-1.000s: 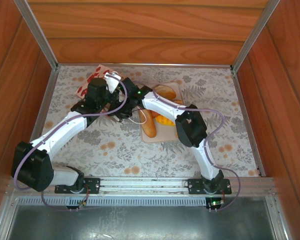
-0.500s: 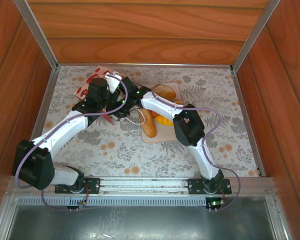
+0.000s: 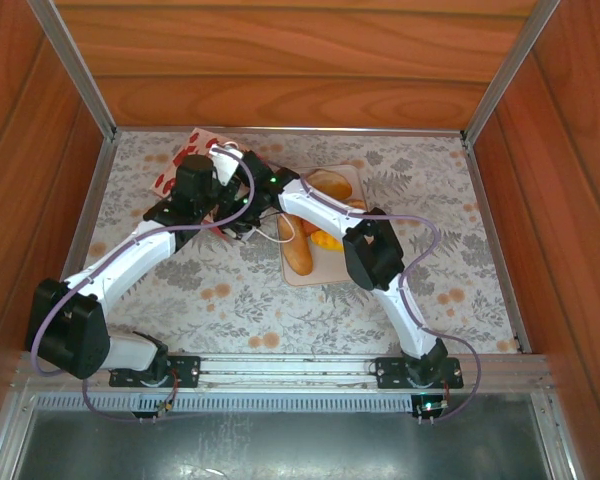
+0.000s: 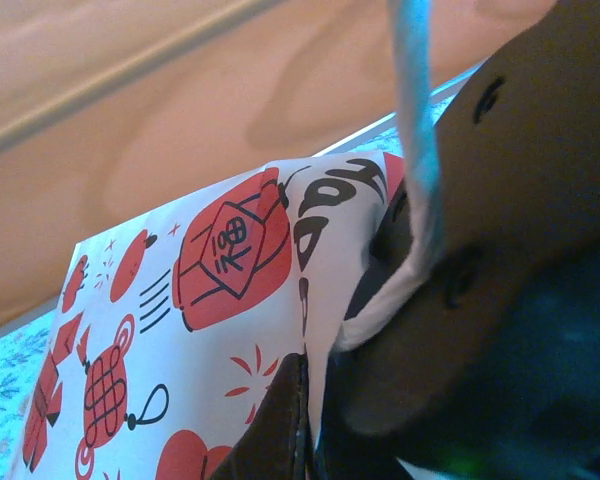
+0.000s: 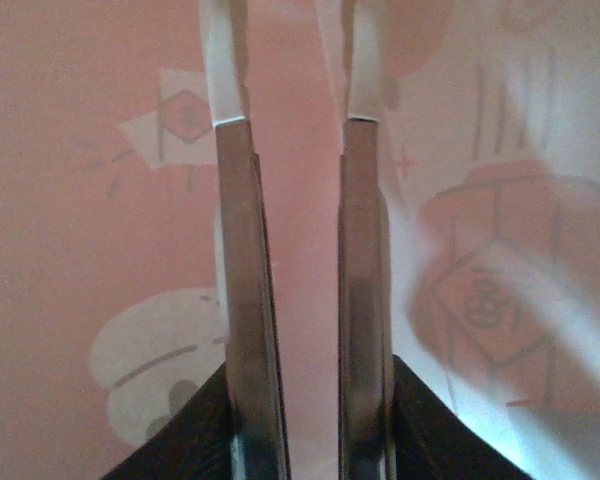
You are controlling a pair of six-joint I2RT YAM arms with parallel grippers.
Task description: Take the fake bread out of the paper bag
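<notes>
There is one paper bag, left of the one tray. On the tray at least four pieces of fake bread can be counted: one long loaf, one round bun, one orange piece and one yellow piece. Two arms, left and right, reach in; the right one covers part of the tray.

The white paper bag printed with red ornaments carries a red lantern motif bearing the Chinese character 福. The black brush lettering near its upper edge cannot be read.
</notes>
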